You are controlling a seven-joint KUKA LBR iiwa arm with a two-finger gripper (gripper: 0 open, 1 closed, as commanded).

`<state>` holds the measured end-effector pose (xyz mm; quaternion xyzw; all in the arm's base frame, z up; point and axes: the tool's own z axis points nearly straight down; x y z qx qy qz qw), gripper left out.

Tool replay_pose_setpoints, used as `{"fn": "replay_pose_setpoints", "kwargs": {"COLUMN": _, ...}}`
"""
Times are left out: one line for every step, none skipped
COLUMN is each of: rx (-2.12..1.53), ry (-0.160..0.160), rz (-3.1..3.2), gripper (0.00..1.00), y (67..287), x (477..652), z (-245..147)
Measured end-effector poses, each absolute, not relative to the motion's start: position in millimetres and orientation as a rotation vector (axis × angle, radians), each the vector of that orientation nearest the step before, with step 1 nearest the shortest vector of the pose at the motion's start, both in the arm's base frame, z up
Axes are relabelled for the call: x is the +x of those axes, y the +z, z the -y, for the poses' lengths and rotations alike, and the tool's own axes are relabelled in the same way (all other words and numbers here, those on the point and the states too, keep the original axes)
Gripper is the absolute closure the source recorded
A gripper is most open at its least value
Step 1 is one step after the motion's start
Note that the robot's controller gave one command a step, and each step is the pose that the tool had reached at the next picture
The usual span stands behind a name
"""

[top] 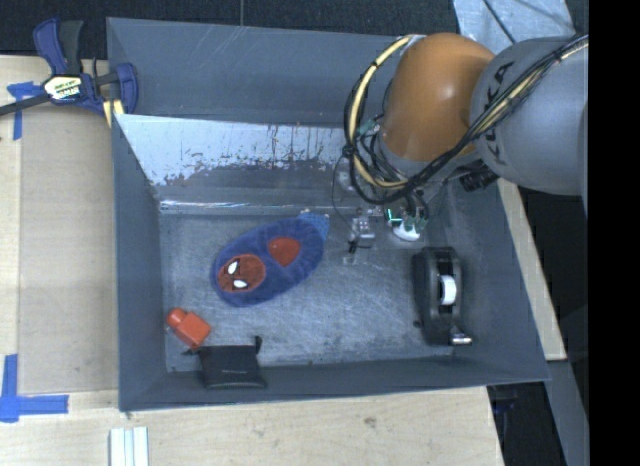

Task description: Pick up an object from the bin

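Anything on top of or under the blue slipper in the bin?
Nothing loose lies on the blue slipper: only its own red mask face and a red-orange patch. The gripper is off its right end. The bin floor beneath it is covered, so unknown.

The gripper (357,237) hangs just right of a blue slipper (272,259) with a red spider-mask face, lying in the grey bin (140,254). Below-left of the slipper sit a small orange block (188,327) and a flat black piece (232,364). Well to the slipper's right lies a black tape dispenser (440,294).
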<state>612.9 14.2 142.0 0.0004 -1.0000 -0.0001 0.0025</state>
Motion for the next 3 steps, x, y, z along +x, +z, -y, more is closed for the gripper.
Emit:
{"fn": "replay_pose_setpoints", "kwargs": {"rx": 0.308, "ry": -0.001, "rz": 3.126, "gripper": 0.0, "y": 68.4, "x": 616.5, "z": -41.9}}
{"fn": "replay_pose_setpoints", "kwargs": {"rx": 0.304, "ry": 0.0, "rz": 3.131, "gripper": 1.0, "y": 71.1, "x": 618.2, "z": -41.2}}
{"fn": "replay_pose_setpoints", "kwargs": {"rx": 0.301, "ry": 0.002, "rz": 3.14, "gripper": 1.0, "y": 201.8, "x": 615.2, "z": -34.5}}
